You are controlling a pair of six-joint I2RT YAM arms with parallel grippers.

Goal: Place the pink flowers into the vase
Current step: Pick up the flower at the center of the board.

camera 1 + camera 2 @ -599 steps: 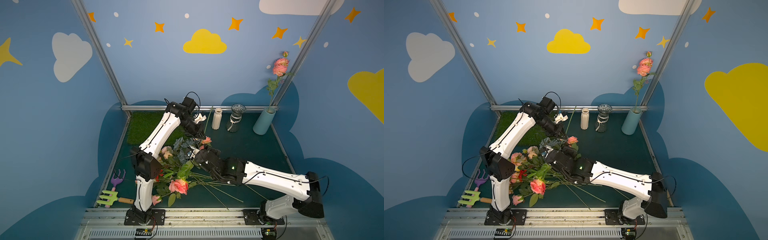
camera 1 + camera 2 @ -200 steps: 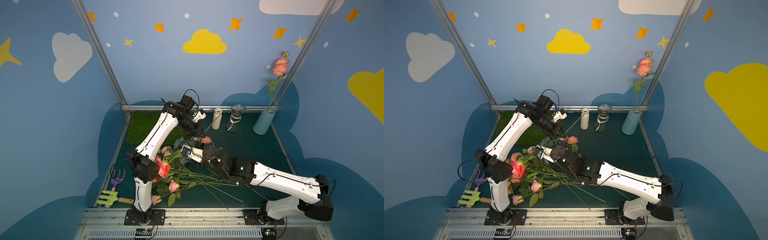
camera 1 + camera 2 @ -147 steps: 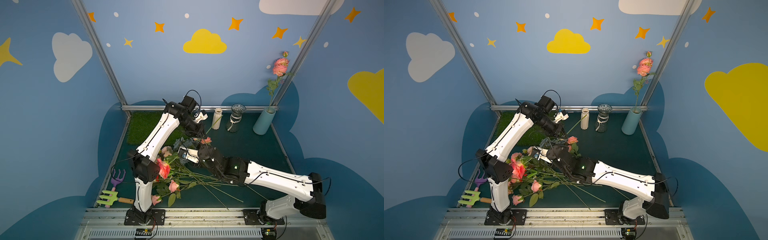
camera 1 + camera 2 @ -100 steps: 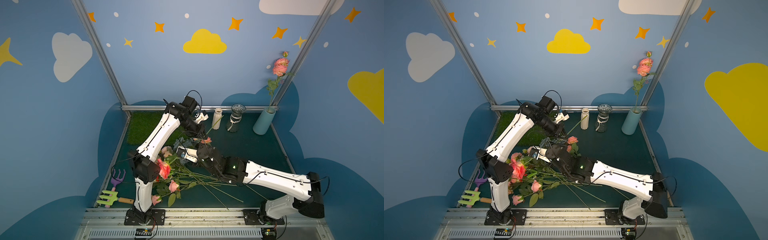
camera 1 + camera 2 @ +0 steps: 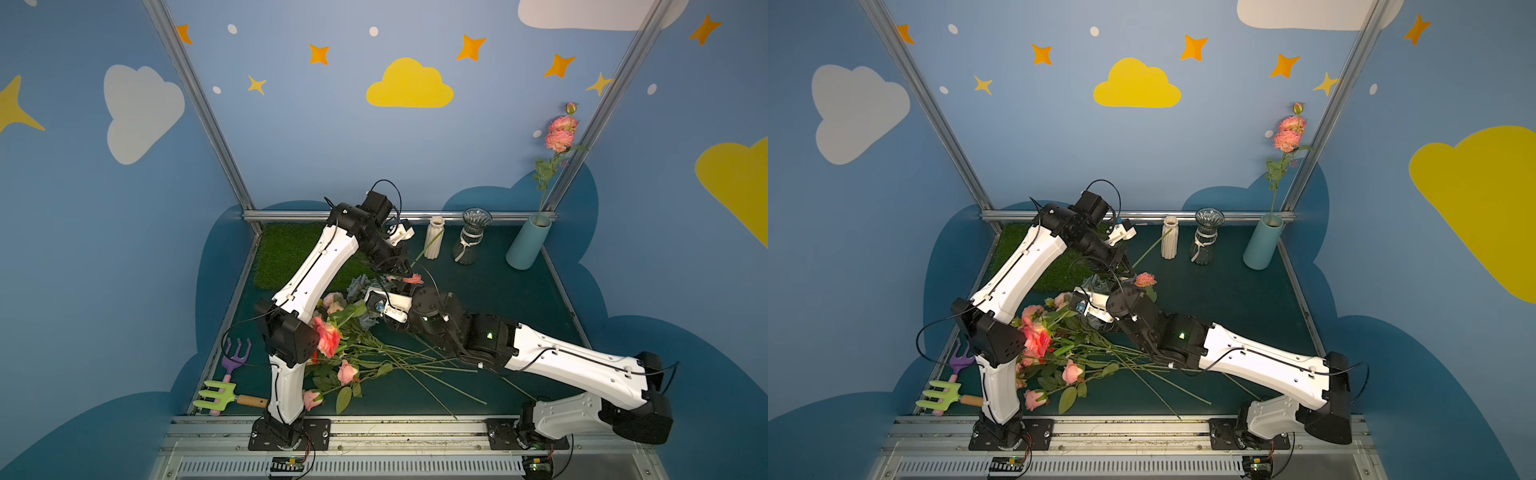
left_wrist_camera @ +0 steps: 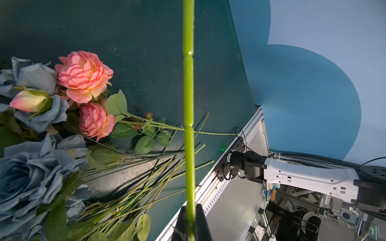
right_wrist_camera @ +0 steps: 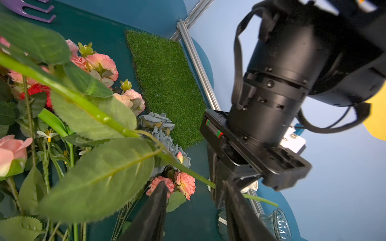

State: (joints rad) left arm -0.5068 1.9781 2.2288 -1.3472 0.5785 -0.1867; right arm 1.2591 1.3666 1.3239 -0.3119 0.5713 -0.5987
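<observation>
Many pink flowers [image 5: 345, 370] are lying heaped on the green table [image 5: 478, 291] between the arms, beside grey-blue roses [image 6: 31, 173]. One green stem [image 6: 189, 104] is being pinched in the left gripper [image 6: 190, 217]'s closed fingers above the heap. The right gripper [image 7: 194, 184] is hovering just beside it, fingers half apart, holding nothing. Well apart, a teal vase [image 5: 527, 245] is holding one pink spray [image 5: 561, 133].
</observation>
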